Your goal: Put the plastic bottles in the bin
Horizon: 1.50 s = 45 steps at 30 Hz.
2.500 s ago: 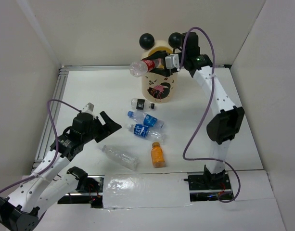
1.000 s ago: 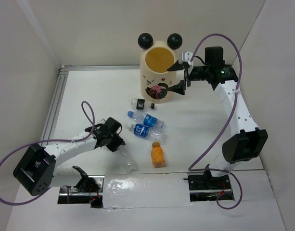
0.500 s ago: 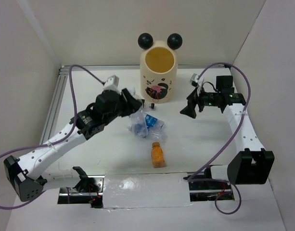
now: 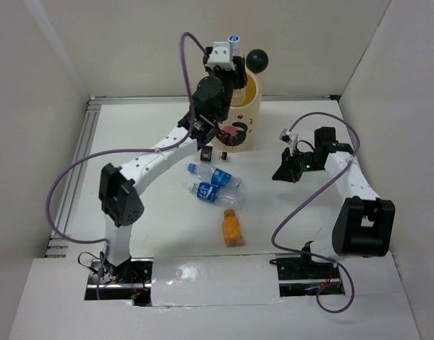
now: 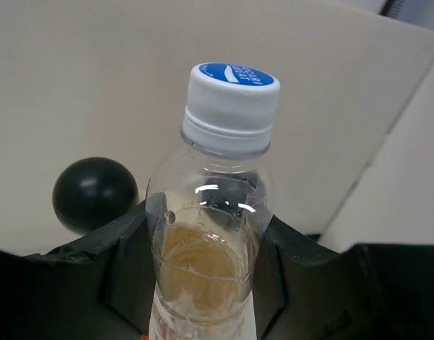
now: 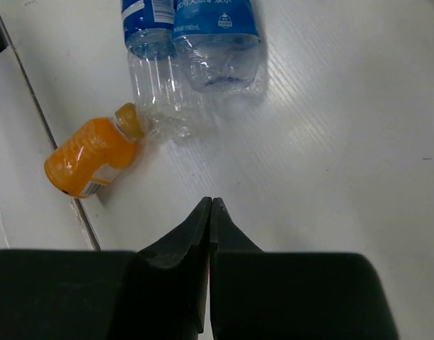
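As L pincer grips clear bottle, R pincer closed

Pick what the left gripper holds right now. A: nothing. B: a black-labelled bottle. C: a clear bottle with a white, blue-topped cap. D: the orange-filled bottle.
C: in the left wrist view the left gripper is closed on a clear bottle whose white cap has a blue top.

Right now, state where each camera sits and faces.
Top external: overhead, behind the arms, facing the white table; both show.
Left wrist: at the tall cream bin, facing the wall past the gripped clear plastic bottle; left fingers show.
Right wrist: low, facing down; shut right fingers show.
Top and right wrist share the short orange bottle.
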Each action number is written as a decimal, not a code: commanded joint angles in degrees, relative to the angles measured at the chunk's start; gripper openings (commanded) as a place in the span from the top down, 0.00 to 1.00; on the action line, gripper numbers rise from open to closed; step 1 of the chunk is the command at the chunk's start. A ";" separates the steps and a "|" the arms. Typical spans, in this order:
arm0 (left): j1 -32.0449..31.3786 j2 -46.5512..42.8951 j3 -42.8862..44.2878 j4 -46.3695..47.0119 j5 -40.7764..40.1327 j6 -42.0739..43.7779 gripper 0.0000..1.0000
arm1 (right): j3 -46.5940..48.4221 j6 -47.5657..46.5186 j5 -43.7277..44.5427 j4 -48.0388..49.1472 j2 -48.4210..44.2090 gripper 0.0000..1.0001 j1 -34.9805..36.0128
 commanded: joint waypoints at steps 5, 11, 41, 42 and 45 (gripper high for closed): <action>1.60 11.94 6.84 19.56 -6.01 15.52 0.72 | -0.88 -1.23 -0.78 0.54 -5.31 0.80 -0.19; 2.13 16.78 9.83 21.94 -6.00 18.26 0.15 | -0.26 -6.41 -1.30 -2.61 -5.93 0.21 1.73; -5.86 -76.88 -71.02 -71.03 -18.83 -58.73 0.01 | 20.12 13.26 31.99 23.49 26.22 0.13 50.86; -5.86 -78.04 -71.55 -71.83 -18.83 -59.26 0.01 | 20.91 13.26 33.13 22.96 27.11 0.13 51.39; -5.86 -80.42 -71.55 -72.89 -18.83 -58.65 0.01 | 20.92 13.88 37.87 22.34 28.96 0.13 52.71</action>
